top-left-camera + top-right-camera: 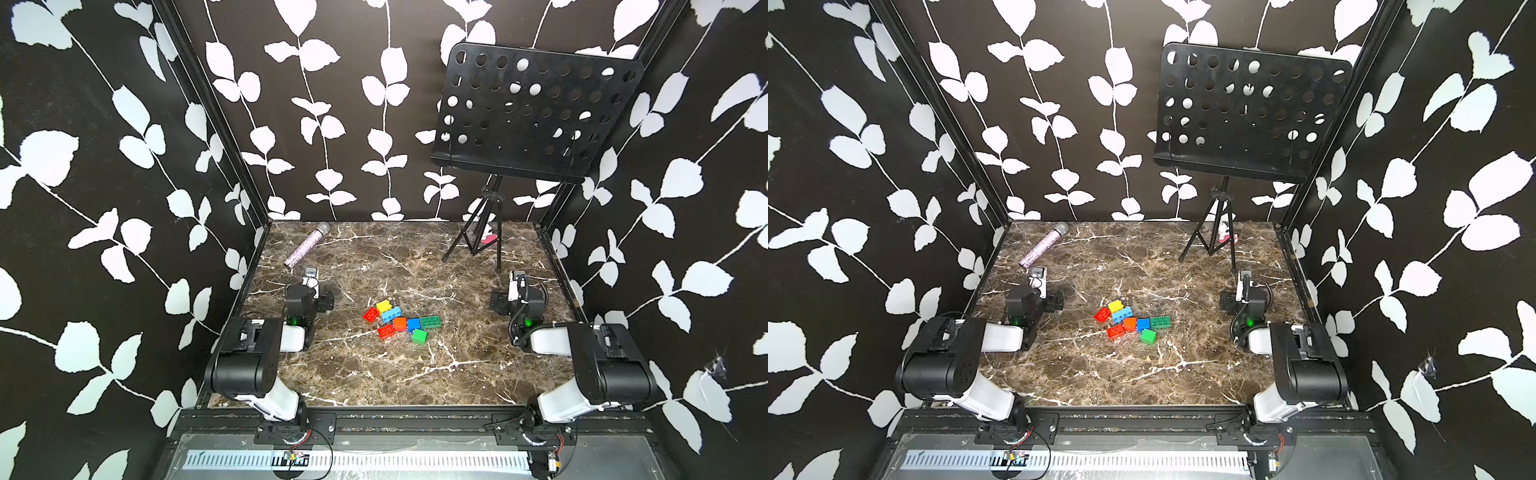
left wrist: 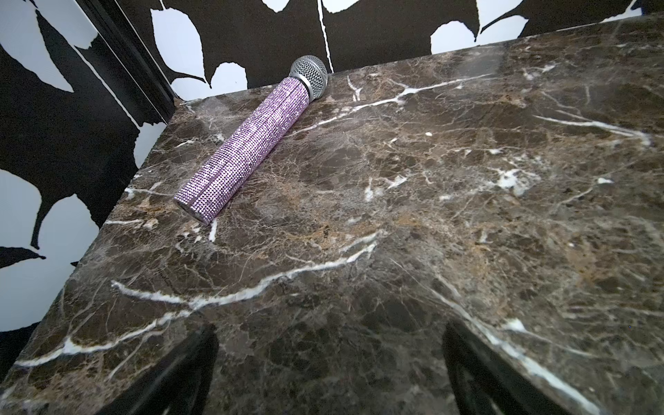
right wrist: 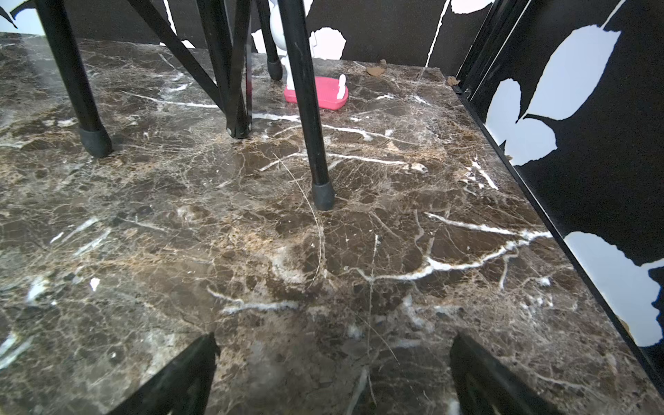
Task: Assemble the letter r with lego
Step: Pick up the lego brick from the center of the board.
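Left pincer (image 2: 330,337) and right pincer (image 3: 334,345) gape, seemingly empty.

At one o'clock from the lego (image 1: 401,322), a white figure on a pink base (image 3: 330,97) stands partly hidden behind the stand's legs (image 3: 307,107) (its head is cut off by the frame). The left gripper (image 2: 330,332) and right gripper (image 3: 334,341) show only blurred, cropped fingertips. Whether any bricks are joined is too small to tell.

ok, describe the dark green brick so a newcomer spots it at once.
Mid marble table lies a cluster of coloured bricks. The dark green brick sits at its end toward the right arm, beside the blue brick. It is long; the light green brick nearby is short.
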Motion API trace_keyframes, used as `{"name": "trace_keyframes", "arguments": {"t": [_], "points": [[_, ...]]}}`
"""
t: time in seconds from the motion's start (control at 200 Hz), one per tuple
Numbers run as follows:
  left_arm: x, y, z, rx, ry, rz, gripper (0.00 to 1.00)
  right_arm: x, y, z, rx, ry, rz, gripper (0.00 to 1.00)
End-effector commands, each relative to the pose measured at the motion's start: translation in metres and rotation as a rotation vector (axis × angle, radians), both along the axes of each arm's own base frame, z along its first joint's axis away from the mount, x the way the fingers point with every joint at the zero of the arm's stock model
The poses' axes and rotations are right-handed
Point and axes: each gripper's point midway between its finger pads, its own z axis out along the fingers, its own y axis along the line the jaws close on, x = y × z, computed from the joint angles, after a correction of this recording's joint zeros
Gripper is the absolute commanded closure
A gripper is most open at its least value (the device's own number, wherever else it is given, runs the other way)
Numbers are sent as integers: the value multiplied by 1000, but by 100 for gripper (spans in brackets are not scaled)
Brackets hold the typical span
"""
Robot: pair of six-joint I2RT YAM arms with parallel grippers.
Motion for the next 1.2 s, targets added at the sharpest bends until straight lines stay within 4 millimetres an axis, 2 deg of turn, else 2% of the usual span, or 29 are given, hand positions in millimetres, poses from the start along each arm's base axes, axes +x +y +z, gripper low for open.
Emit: {"name": "trace_keyframes", "arguments": {"t": [0.0,0.615,0.68,0.745,0.81,0.89,0.965,1.005,1.04,1.105,1.165,1.19], "points": [[6,0,15,2,-38,-9,1,9,0,20,-3,-64,8,1],[6,2,17,5,-47,1,1,9,1,20,-2,-67,10,1],[7,7,31,6,-51,35,1,11,1,33,3,-88,9,1],[4,16,57,17,-13,87,1,7,-1,60,-4,-69,1,1],[-3,24,108,7,-42,141,1,-6,-12,107,34,-113,-82,1],[-23,34,167,-57,-103,214,1,-29,-19,168,91,-228,-137,1],[-49,49,208,-156,-173,325,1,-58,-34,205,170,-310,-242,1],[-62,53,224,-185,-215,348,1,-67,-30,220,186,-335,-216,1],[-71,52,235,-187,-254,334,1,-72,-19,230,192,-335,-147,2],[-81,45,245,-198,-282,283,1,-74,4,239,227,-277,-24,11],[-85,37,241,-221,-237,248,1,-70,28,232,267,-158,93,21],[-85,32,237,-234,-206,221,1,-67,39,227,282,-102,137,22]]}}
